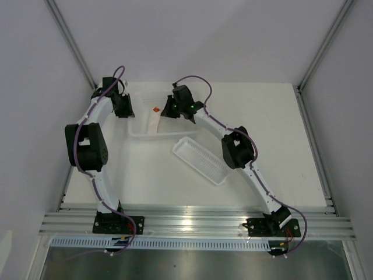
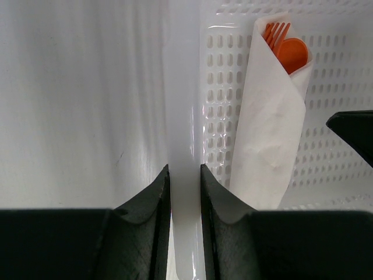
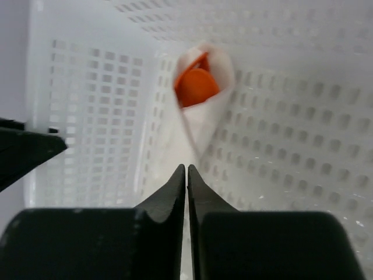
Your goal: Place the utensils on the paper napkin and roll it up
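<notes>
Napkin (image 2: 268, 134) is rolled round the utensils (image 2: 284, 48) and lies in the basket (image 2: 183, 116), upper right of the left wrist view. My left fingers (image 2: 145, 204) clamp the basket wall. My right fingers (image 3: 169, 198) are pressed together, seemingly empty, just beside the napkin. Judgement: lift right straight up so no paper snags, then let go left. Count: one napkin, one fork (image 2: 274, 32) and one spoon (image 2: 294, 55) showing, one basket, one tray (image 1: 200, 159).

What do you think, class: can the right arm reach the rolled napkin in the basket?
Probably yes: the right gripper hangs just by the rolled napkin in the basket, nothing between them, but its jaws are shut.
</notes>
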